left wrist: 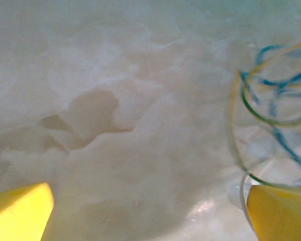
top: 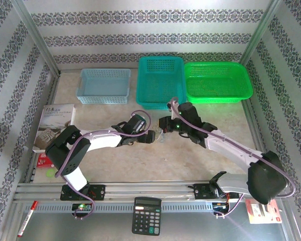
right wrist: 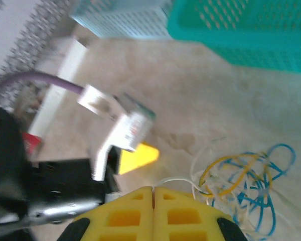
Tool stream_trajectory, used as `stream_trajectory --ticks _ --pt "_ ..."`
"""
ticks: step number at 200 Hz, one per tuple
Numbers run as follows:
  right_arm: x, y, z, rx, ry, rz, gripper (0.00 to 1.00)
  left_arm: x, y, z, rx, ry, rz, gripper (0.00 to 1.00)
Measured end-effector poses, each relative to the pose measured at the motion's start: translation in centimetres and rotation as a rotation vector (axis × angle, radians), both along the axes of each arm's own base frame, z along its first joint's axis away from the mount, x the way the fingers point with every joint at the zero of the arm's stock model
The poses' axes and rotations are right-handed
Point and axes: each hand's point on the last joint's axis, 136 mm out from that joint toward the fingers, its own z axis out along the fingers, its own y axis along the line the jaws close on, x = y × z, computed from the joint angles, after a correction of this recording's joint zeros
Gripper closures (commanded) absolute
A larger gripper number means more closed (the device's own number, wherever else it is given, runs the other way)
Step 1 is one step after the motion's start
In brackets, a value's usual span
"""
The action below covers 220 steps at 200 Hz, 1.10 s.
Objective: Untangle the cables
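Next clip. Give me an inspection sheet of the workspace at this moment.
Surface: beige mottled table.
Job's things: cable tangle of thin blue, yellow and white wires, between the grippers.
Clutter: book, calculator, red marker; light blue basket, teal basket, green basket at the far edge.
Grippers: left gripper open beside the tangle; right gripper shut, apparently pinching a white strand.
Cables: purple cords along the arms.
Surroundings: patterned walls.

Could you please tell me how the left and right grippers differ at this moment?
The left gripper has its fingers spread wide; the right gripper has its fingers pressed together. The cables lie beside one finger of the left gripper, and a white strand is apparently pinched between the right gripper's tips. Both have yellow fingers.
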Motion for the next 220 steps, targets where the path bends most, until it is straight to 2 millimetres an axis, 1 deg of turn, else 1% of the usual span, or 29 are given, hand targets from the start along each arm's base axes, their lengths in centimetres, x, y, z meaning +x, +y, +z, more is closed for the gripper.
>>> stream_trajectory --ticks 20,36,47,62,90,140,162,183,198,209,220 --pt "0.0 0.0 3.3 0.058 -0.064 0.011 1.0 0.0 0.5 -0.1 0.014 -0.009 0.019 0.0" --pt "-0.3 0.1 5.2 0.091 -0.101 0.021 1.0 -0.1 1.1 -0.2 0.029 -0.015 0.033 0.0" --pt "-0.3 0.0 5.9 0.104 -0.116 0.023 1.0 -0.1 1.4 -0.2 0.04 -0.017 0.041 0.0" --pt "-0.3 0.0 6.0 0.107 -0.119 0.024 1.0 -0.4 2.1 -0.3 0.066 -0.014 0.052 0.0" --pt "-0.2 -0.4 5.0 0.101 -0.112 0.015 1.0 -0.9 3.5 0.2 0.105 -0.012 0.074 0.0" --pt "-0.2 -0.4 1.3 0.071 -0.054 0.017 1.0 -0.8 6.6 3.5 0.076 -0.063 0.16 0.0" --pt "-0.1 0.1 0.8 0.076 -0.045 0.034 1.0 -0.8 7.5 4.5 0.054 -0.076 0.19 0.0" --pt "0.0 0.4 0.8 0.086 -0.047 0.048 1.0 -0.8 7.6 5.3 0.033 -0.089 0.195 0.0" --pt "-0.1 0.5 0.6 0.085 -0.058 0.055 1.0 -0.8 7.5 5.5 0.024 -0.091 0.195 0.0" --pt "-0.2 0.3 -0.2 0.072 -0.062 0.054 0.87 -0.8 7.4 5.5 0.018 -0.087 0.192 0.0" --pt "-0.4 -0.3 -2.1 0.041 -0.043 0.041 0.77 -0.9 7.2 5.5 0.008 -0.079 0.187 0.0"
